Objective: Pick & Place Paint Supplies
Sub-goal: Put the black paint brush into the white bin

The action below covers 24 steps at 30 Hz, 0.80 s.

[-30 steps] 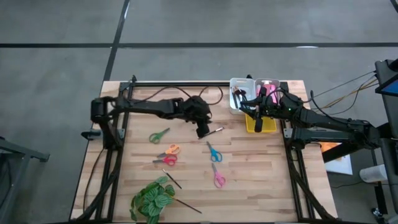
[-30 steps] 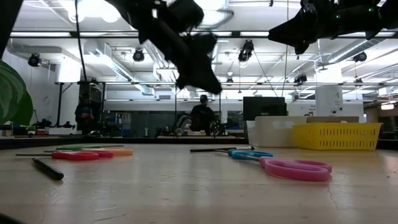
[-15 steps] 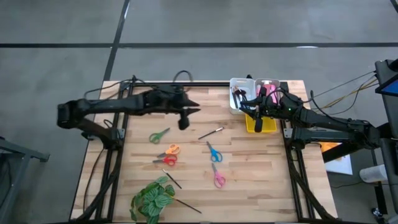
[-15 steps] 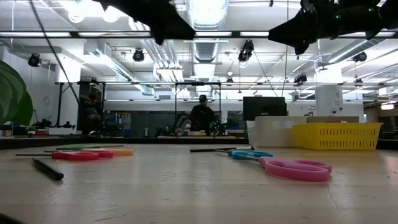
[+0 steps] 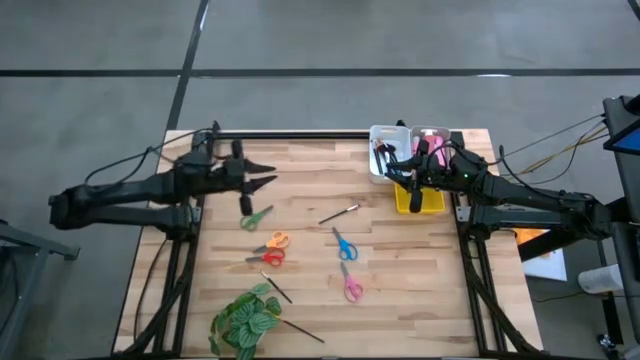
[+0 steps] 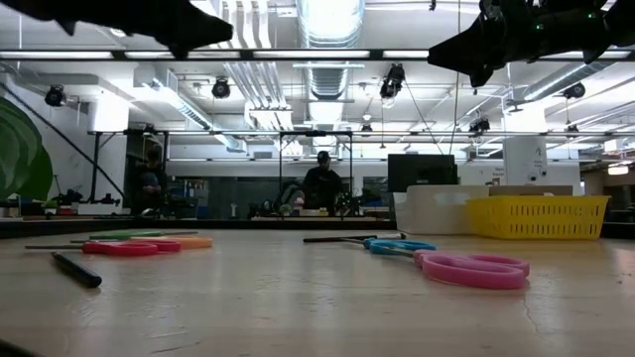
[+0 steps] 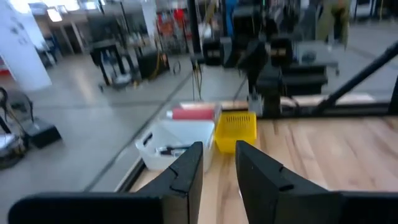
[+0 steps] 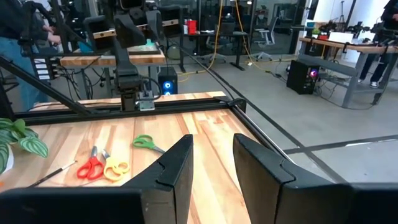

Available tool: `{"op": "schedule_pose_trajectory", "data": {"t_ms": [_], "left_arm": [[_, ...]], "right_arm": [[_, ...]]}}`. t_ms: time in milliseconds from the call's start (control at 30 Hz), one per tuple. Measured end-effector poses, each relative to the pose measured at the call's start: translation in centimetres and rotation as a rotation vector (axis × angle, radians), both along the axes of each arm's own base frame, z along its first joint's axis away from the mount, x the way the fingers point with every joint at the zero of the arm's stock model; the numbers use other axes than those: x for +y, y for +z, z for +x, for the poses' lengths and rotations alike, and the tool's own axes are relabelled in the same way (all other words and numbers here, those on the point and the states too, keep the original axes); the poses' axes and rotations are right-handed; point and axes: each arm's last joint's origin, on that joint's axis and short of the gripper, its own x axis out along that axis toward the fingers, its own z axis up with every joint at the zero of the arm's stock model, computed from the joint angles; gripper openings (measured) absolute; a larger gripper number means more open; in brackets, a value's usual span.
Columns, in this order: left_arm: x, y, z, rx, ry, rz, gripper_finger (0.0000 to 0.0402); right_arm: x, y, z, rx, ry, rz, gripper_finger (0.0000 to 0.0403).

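Retreating step, seemingly: left gripper (image 5: 262, 181) empty, fingers parted, above green-handled scissors (image 5: 255, 217) on wooden table (image 5: 420, 290); right gripper (image 5: 414, 186) parted over yellow basket (image 5: 430, 201); next, descending.

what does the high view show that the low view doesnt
Only the high view shows the contents of the white bin, the pink tubes in the bin beside it, and both arms whole: the left gripper hangs over the table's rear left, the right gripper over the bins.

Only the low view shows the room behind, with a person at a far bench.

Both show the pink scissors, the blue scissors and the yellow basket.
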Motion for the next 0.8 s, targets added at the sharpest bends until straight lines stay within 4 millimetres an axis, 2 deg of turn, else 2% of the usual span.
{"op": "schedule_pose_trajectory", "data": {"t_ms": [167,333,500,800], "left_arm": [[-0.5,-1.3,-2.3,-0.088,0.000,0.013,0.0097],[-0.9,-2.7,-3.7,-0.105,0.000,0.018,0.0097],[-1.0,-3.5,-4.3,-0.113,0.000,0.021,0.0097],[-1.0,-3.7,-4.5,-0.117,0.000,0.023,0.0097]], "right_arm": [[0.0,0.0,0.0,0.000,0.000,0.000,0.0113],[0.0,0.0,0.0,0.000,0.000,0.000,0.0113],[0.0,0.0,0.0,0.000,0.000,0.000,0.0113],[0.0,0.0,0.0,0.000,0.000,-0.001,0.0113]]}}
